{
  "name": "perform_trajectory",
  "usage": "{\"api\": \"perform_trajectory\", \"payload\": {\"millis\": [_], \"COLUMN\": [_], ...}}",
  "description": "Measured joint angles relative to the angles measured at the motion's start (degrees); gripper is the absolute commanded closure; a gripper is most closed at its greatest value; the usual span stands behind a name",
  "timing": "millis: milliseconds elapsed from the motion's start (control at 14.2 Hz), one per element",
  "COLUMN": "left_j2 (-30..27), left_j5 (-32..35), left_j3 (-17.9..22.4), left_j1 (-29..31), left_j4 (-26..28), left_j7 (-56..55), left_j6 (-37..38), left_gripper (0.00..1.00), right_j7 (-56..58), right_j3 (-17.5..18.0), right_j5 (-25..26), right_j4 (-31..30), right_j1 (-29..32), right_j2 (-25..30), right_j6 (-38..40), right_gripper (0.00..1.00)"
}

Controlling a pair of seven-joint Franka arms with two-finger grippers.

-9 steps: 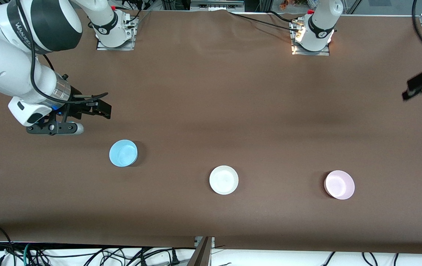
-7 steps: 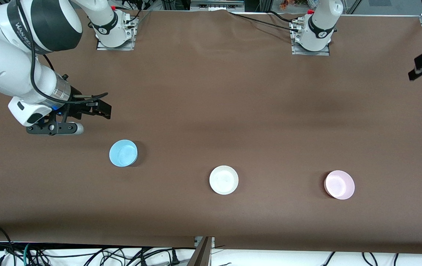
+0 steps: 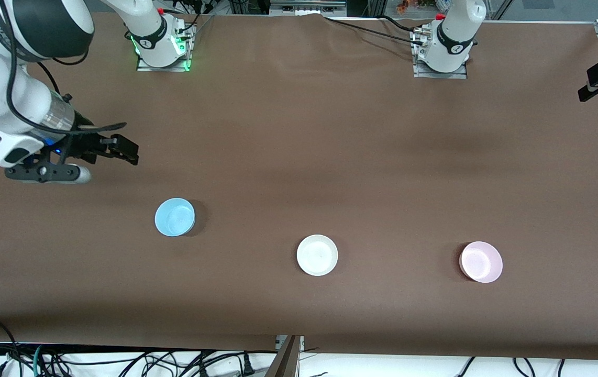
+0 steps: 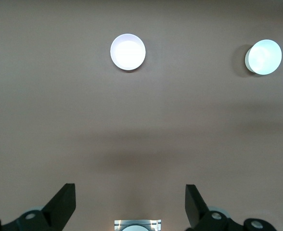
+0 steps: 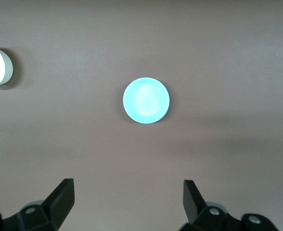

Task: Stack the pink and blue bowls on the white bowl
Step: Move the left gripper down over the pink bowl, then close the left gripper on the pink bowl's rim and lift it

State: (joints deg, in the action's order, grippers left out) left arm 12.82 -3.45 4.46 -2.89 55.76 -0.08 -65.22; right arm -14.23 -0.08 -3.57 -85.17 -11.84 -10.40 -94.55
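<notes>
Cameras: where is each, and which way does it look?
Front: high across the table, facing the robots; both arms show.
Left wrist: on the left arm, looking down at pink bowl and white bowl; open left gripper shows.
Right wrist: on the right arm, looking down at blue bowl; open right gripper shows.
Both wrist views share the white bowl.

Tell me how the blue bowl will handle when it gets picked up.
The blue bowl looks glossy and rigid, so probably slippery between fingers and breakable if dropped. It is shallow with a thin rim, so a rim pinch seems likeliest, and it may tilt. Sitting flat, it should slide, not roll.
</notes>
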Motion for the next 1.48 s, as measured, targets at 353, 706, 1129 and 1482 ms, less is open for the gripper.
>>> {"api": "perform_trajectory", "payload": {"millis": [353, 706, 1129, 1482], "left_j2": [0.5, 6.0, 25.5, 36.3], "left_j5": [0.0, -0.4, -0.4, -0.5], "left_j3": [0.0, 0.1, 0.1, 0.1], "left_j1": [0.0, 0.1, 0.2, 1.1], "left_j4": [0.1, 1.7, 3.4, 7.4], "left_j7": [0.0, 0.1, 0.1, 0.1], "left_j6": [-2.5, -9.0, -29.8, -47.3], "left_gripper": [0.00, 0.00, 0.00, 0.00], "right_j7": [8.5, 9.3, 10.2, 10.6], "right_j3": [1.8, 3.3, 3.1, 3.2], "right_j5": [0.8, 3.7, 3.8, 3.8], "right_j4": [-4.0, -4.1, -3.7, -2.9], "right_j1": [7.1, 7.7, 7.9, 7.9], "right_j2": [5.4, 6.0, 6.3, 6.1], "right_j6": [1.5, 2.0, 1.9, 1.9], "right_gripper": [0.00, 0.00, 0.00, 0.00]}}
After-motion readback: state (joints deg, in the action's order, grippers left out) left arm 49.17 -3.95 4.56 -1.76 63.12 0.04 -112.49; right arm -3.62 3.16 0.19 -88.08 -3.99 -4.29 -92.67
